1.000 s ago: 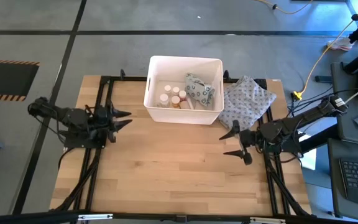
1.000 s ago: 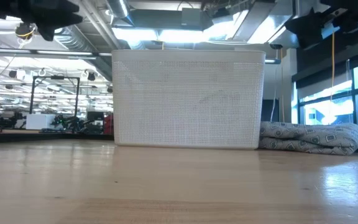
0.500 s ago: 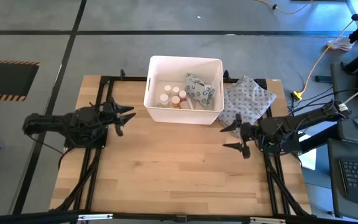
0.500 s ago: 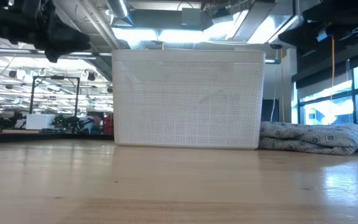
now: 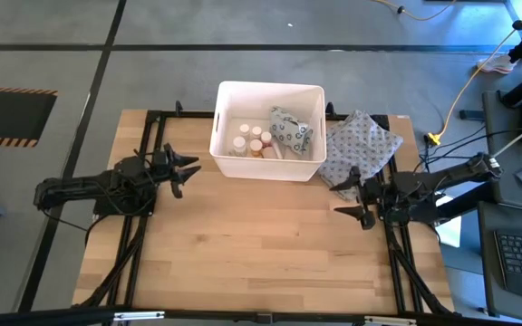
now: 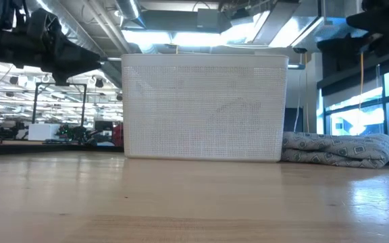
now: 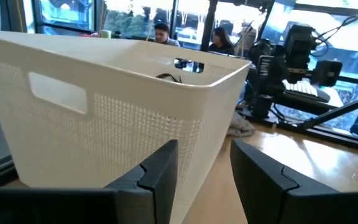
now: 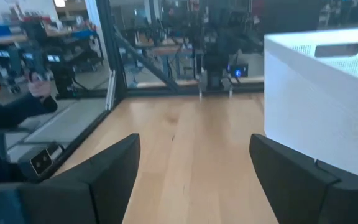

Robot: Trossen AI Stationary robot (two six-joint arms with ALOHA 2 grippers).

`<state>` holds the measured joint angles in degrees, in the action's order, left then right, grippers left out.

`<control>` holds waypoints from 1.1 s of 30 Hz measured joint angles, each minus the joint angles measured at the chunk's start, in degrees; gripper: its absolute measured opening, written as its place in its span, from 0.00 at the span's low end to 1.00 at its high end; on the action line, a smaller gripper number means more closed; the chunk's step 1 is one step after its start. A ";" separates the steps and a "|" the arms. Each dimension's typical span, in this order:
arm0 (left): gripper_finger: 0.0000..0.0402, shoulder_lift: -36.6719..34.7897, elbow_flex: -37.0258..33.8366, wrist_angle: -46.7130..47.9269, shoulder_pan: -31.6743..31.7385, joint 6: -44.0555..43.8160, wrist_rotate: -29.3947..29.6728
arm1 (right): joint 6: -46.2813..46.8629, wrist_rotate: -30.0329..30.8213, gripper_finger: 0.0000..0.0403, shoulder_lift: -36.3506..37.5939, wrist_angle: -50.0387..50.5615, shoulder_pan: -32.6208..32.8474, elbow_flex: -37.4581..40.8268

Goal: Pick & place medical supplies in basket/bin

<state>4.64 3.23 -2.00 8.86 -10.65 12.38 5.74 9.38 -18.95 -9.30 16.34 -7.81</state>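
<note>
The white basket stood at the table's far edge — holding pill bottles and a grey dotted packet. The left hand hovered narrowly parted near the left edge; the right hand — wide, empty — hung near the right edge.

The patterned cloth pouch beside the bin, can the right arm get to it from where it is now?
Probably yes. The right gripper hovers open just at the near edge of the cloth pouch, with nothing between them; the bin sits off to the side.

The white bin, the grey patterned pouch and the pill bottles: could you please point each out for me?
white bin (image 5: 226, 129): high view, left wall rim.
grey patterned pouch (image 5: 362, 145): high view, middle of the cloth.
pill bottles (image 5: 252, 139): high view, a white cap.
</note>
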 joint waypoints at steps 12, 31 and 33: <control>0.35 -0.30 -0.07 0.04 3.29 0.30 -5.02 | -0.09 0.18 0.76 13.39 1.77 -0.04 7.43; 0.35 -0.06 -2.76 -2.75 3.37 -0.33 -5.56 | -3.00 0.16 0.76 16.97 2.27 -0.11 7.43; 0.35 -0.06 -2.76 -2.13 3.37 1.15 -4.26 | -3.00 0.16 0.76 16.97 2.56 -0.11 7.43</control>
<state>4.58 0.47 -4.13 12.23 -9.50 8.12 2.74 9.54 -1.98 -6.73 16.23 -0.38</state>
